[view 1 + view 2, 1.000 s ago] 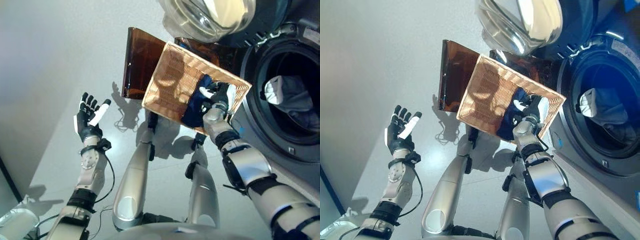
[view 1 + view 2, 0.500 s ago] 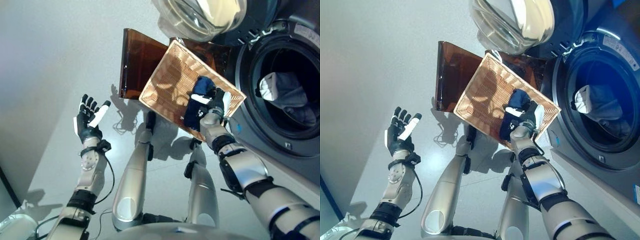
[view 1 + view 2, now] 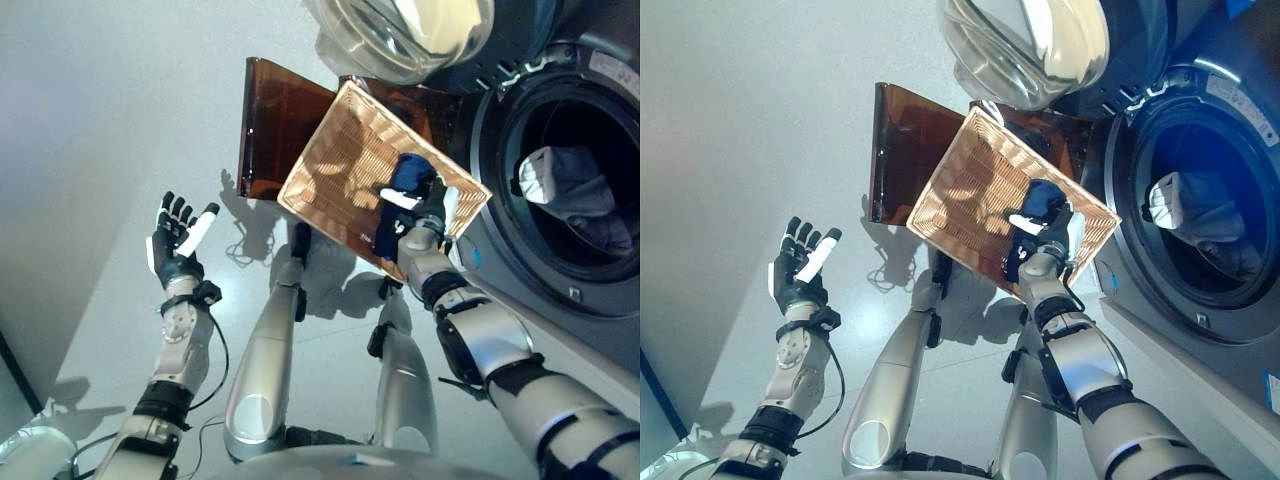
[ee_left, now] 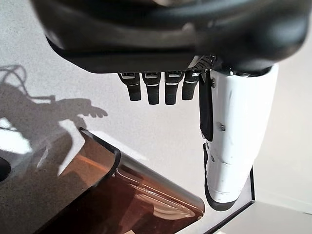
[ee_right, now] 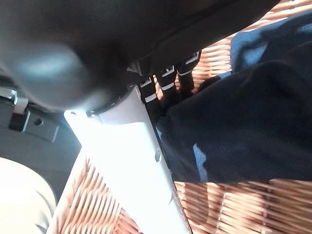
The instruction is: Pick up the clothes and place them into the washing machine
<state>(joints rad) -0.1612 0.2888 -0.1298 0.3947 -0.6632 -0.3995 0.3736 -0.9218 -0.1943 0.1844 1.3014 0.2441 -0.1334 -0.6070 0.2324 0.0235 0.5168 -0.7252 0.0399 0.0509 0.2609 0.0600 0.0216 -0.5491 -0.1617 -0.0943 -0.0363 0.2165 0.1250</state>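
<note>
A dark blue cloth lies bunched in the wicker basket, near the corner closest to the washing machine. My right hand is on it. In the right wrist view the white-covered thumb lies across the cloth and the fingers dig into it from the other side. My left hand is raised at the left with its fingers spread and holds nothing. A grey and white garment lies inside the washing machine's open drum.
The machine's round glass door hangs open above the basket. A brown see-through container stands behind and under the basket, on the grey floor that stretches to the left.
My right hand has opened on the dark blue cloth, which is now bunched a little higher in the basket. The view shifted slightly. The left hand has stayed where it was.
</note>
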